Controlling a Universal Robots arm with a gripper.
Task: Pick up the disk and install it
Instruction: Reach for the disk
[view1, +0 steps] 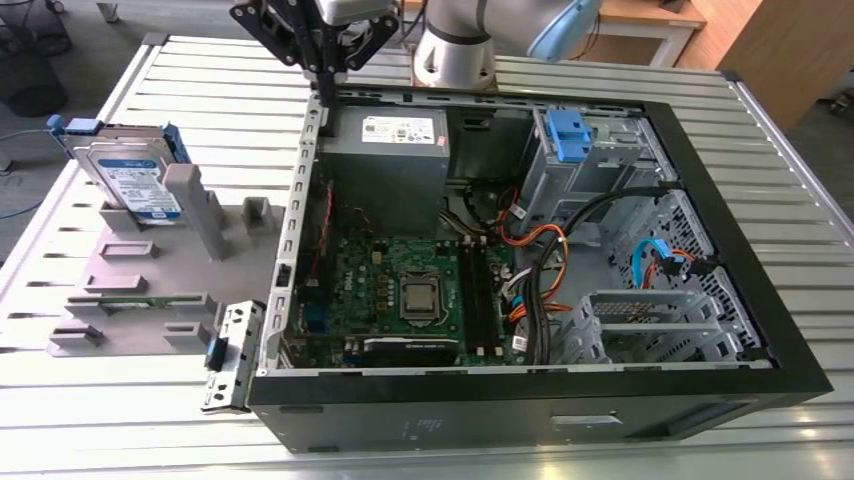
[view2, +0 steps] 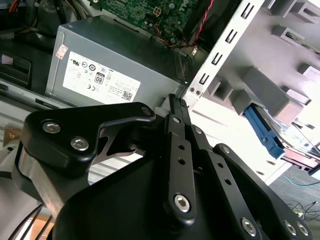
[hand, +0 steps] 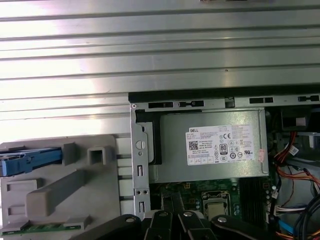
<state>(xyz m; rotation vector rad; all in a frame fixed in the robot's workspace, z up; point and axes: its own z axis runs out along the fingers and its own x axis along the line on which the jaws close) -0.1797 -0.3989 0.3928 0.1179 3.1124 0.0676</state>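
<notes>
Standing upright in grey holder (view1: 134, 275), disk (view1: 134, 185) well apart from pincer (view1: 318, 110).

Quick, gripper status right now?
Gripper: closed, holding nothing; the silver rectangular disk with blue rails stands in the grey holder.

We see a slatted metal table (view1: 120, 425) bearing an open computer case (view1: 534, 410) and, beside it, a grey holder block (view1: 150, 275).

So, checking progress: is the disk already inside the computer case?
No, the disk stands upright in the grey holder on the table, outside the computer case.
</notes>
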